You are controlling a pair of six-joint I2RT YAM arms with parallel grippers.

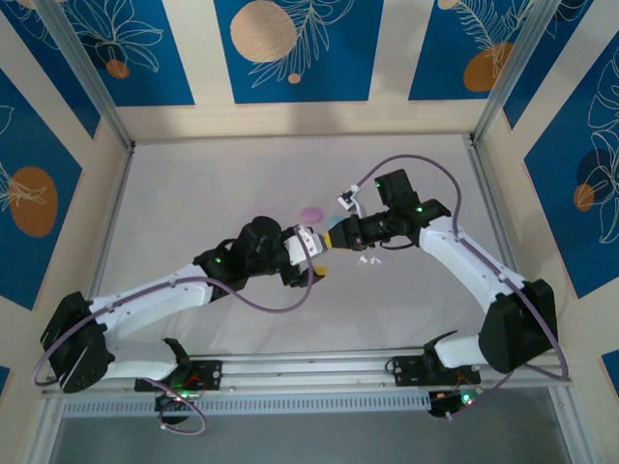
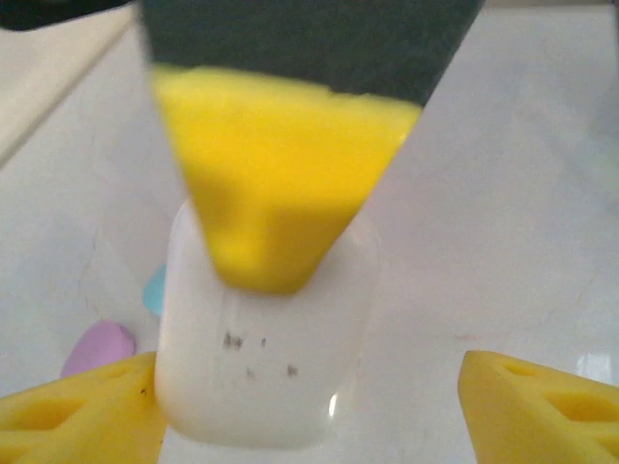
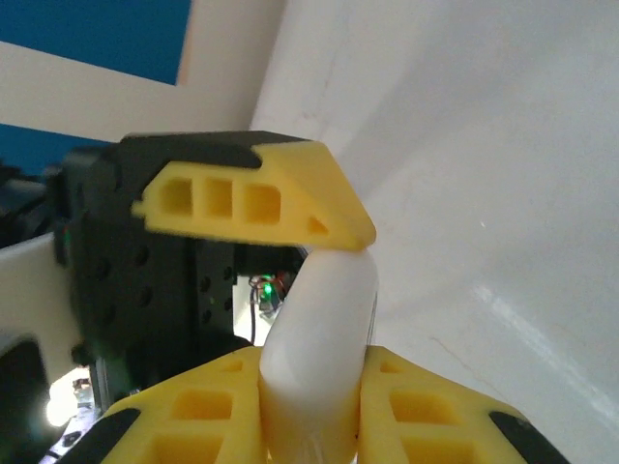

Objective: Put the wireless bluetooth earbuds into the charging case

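White table (image 1: 193, 193): right hand (image 3: 314, 387) pinches white case (image 2: 261, 319), covering its top; left hand (image 2: 308, 372) spread.

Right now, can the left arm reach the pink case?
Probably yes. The left fingers stand open, and the pink case lies on bare table close beside them. Only the white case, held by the right fingers, sits between them.

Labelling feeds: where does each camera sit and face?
Top external: above and behind, looking down at the table; left arm and right arm show.
Left wrist: on the left arm, looking past the open left end effector at the white case.
Right wrist: on the right arm, facing the left end effector; the right end effector grips that case.
Wrist views share the case.
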